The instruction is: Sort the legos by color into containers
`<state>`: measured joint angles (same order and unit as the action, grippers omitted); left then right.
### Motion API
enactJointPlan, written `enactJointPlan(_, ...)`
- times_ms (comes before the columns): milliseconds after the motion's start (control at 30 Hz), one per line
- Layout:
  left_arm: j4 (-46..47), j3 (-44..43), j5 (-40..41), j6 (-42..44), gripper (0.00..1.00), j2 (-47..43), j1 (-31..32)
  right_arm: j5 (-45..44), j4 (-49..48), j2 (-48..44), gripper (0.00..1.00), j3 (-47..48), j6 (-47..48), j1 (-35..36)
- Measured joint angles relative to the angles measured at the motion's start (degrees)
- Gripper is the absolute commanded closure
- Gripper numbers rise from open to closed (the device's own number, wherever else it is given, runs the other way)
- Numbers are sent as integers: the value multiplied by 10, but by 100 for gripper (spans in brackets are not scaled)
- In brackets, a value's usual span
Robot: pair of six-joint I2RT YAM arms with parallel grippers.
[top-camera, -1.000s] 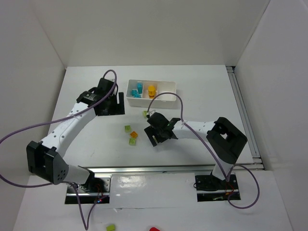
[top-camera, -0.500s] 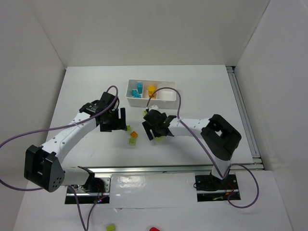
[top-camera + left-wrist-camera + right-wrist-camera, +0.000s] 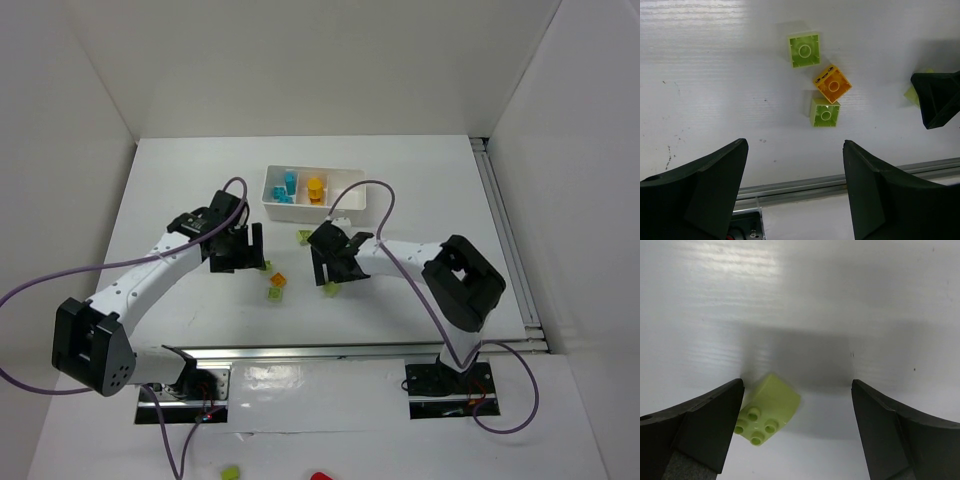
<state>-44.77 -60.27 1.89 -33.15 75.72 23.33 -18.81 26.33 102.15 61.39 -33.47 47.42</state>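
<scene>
shows a light green lego point(image 3: 767, 410) lying on the table point(image 3: 840, 300) between the widely parted fingers point(image 3: 695, 430) of the right gripper point(image 3: 797, 385), an orange lego point(image 3: 832, 85) between two green legos point(image 3: 804, 49) ahead of the left gripper point(image 3: 795, 145), likewise spread, white tray point(image 3: 346, 192) beyond.

A robotics lab cell — plain white panels point(image 3: 300, 70) box in a white table point(image 3: 430, 190), aluminium rail point(image 3: 330, 349) along its near edge.
</scene>
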Motion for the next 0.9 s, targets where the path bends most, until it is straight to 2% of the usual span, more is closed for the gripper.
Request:
enactJointPlan(67,0,0,-3,0,14,0,1,8,11,-5,5,-5,-14,0)
enactJointPlan(167,0,0,-3,1,14,0,2,27,30,-16,14,-14,-31,2)
enactJointPlan(200,1,0,-4,1,14,1,2,33,35,-19,18,-17,-37,4)
enactJointPlan(267,1,0,-4,2,15,3,2,38,42,-21,35,-19,-43,12)
enactJointPlan(333,1,0,-4,2,15,4,2,43,48,-21,45,-18,-48,21)
enactJointPlan(367,1,0,-4,2,15,4,2,45,50,-21,54,-18,-51,26)
enactJointPlan(400,1,0,-4,2,15,4,2,46,53,-21,54,-17,-53,30)
enactJointPlan(500,1,-1,-4,2,15,4,2,47,65,-13,66,-4,-57,40)
enactJointPlan(667,1,-1,-6,2,15,4,5,16,108,4,67,49,-51,43)
enactJointPlan(733,3,-1,-10,3,12,7,12,-1,125,4,67,83,-38,35)
enactJointPlan(900,13,1,-18,15,10,40,48,-26,127,4,67,163,9,-28)
